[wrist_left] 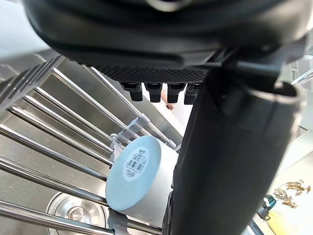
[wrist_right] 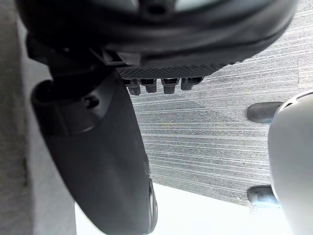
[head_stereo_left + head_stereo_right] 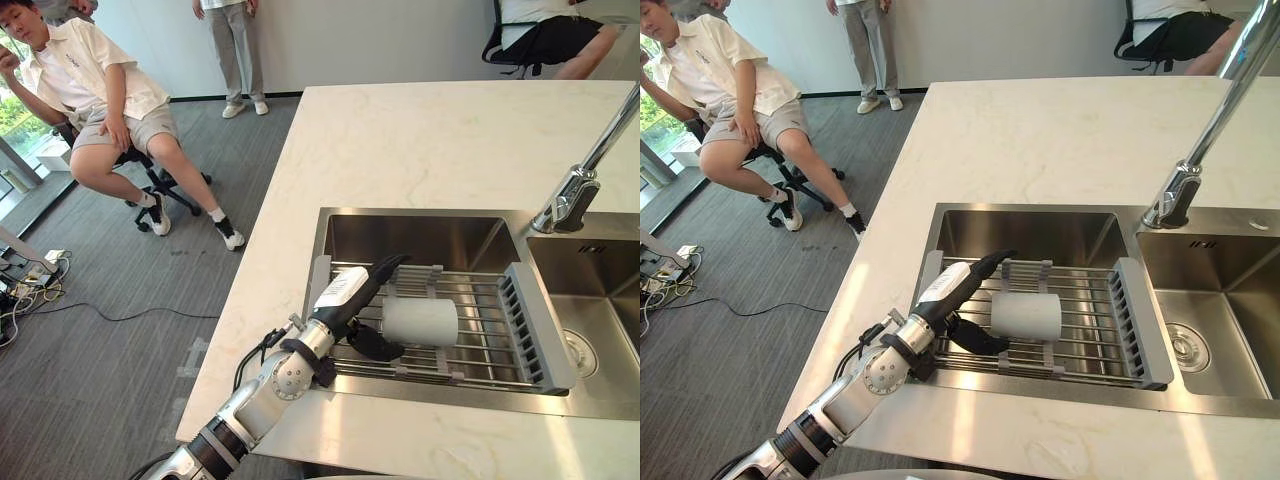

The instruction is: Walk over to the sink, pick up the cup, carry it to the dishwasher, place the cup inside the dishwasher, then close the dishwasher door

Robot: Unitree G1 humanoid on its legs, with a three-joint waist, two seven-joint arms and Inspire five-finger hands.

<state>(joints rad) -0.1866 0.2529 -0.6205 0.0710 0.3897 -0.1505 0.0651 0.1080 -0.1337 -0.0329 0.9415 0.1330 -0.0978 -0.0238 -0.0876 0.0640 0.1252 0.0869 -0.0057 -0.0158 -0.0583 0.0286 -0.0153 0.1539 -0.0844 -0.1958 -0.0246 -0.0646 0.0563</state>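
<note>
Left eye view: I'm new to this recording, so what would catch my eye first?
The left hand reaches into the sink, open fingers beside a white cup lying on its side on the wire rack. Beyond the counter's left edge, a person sits on an office chair.

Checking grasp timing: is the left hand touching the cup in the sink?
Cannot tell. In the left eye view the left hand has its thumb bordering the cup; the left wrist view overlaps them; neither shows contact or gap plainly.
</note>
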